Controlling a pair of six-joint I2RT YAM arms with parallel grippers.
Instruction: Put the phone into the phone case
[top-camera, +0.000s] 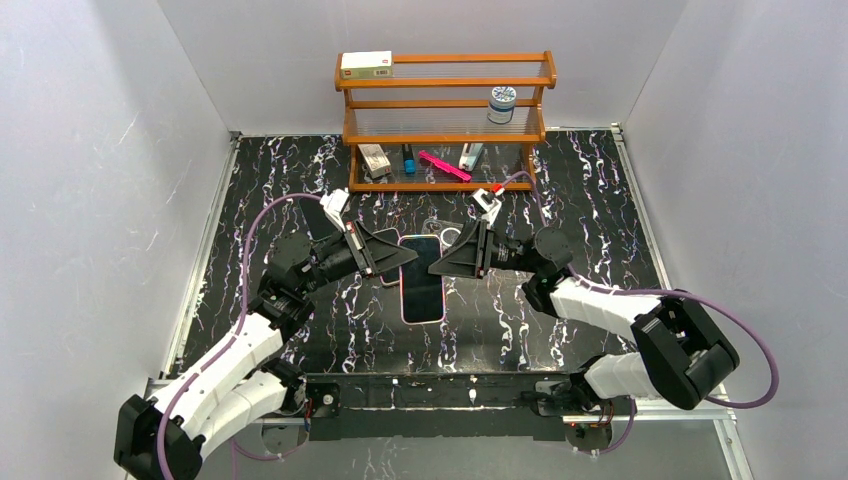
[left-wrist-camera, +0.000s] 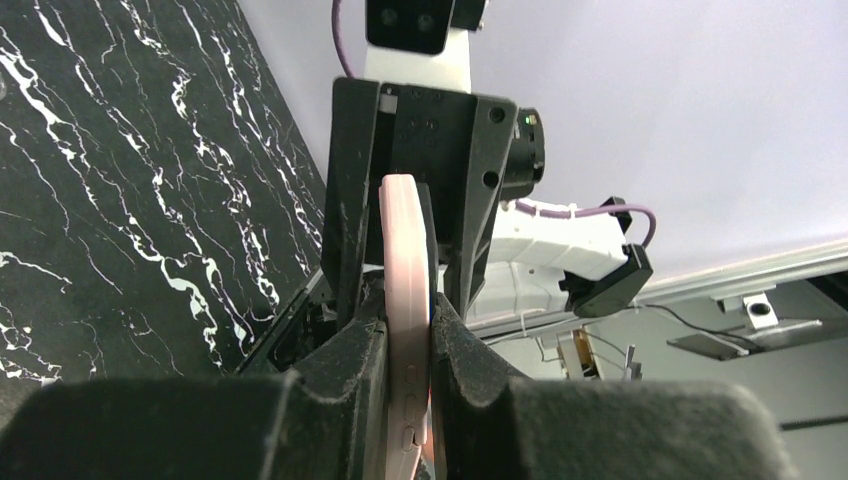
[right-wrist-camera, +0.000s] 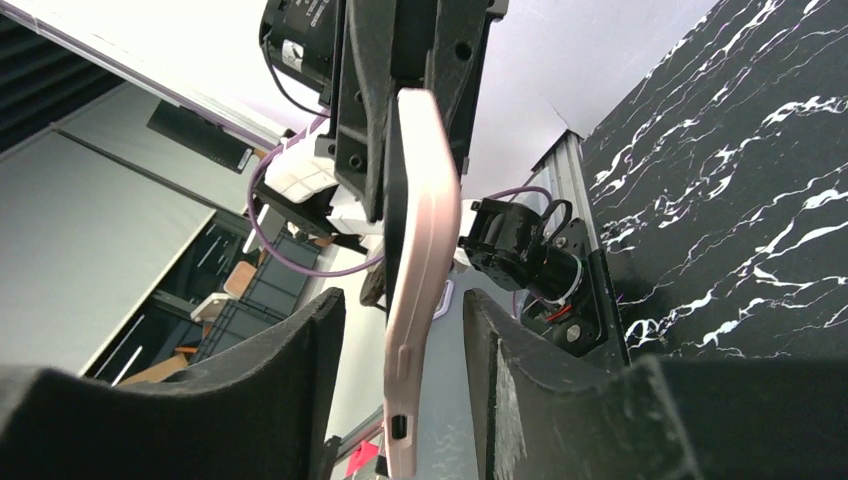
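The phone (top-camera: 421, 275), with a dark screen, sits in the pink phone case (top-camera: 405, 300) and is held up over the table's middle. My left gripper (top-camera: 398, 256) is shut on its left long edge. In the left wrist view the pink case (left-wrist-camera: 404, 300) is pinched between my pads, and a dark sliver of the phone (left-wrist-camera: 428, 235) shows beside it. My right gripper (top-camera: 442, 262) is open at the right edge. In the right wrist view the case (right-wrist-camera: 420, 260) hangs between my two fingers (right-wrist-camera: 300, 380) with a gap on each side. I cannot tell if the phone is fully seated.
A wooden shelf (top-camera: 445, 82) stands at the back with a white box (top-camera: 366, 65), a tin (top-camera: 502, 103), a pink comb (top-camera: 445, 165) and small items. White walls close in the left and right sides. The black marbled table (top-camera: 580, 190) lies below.
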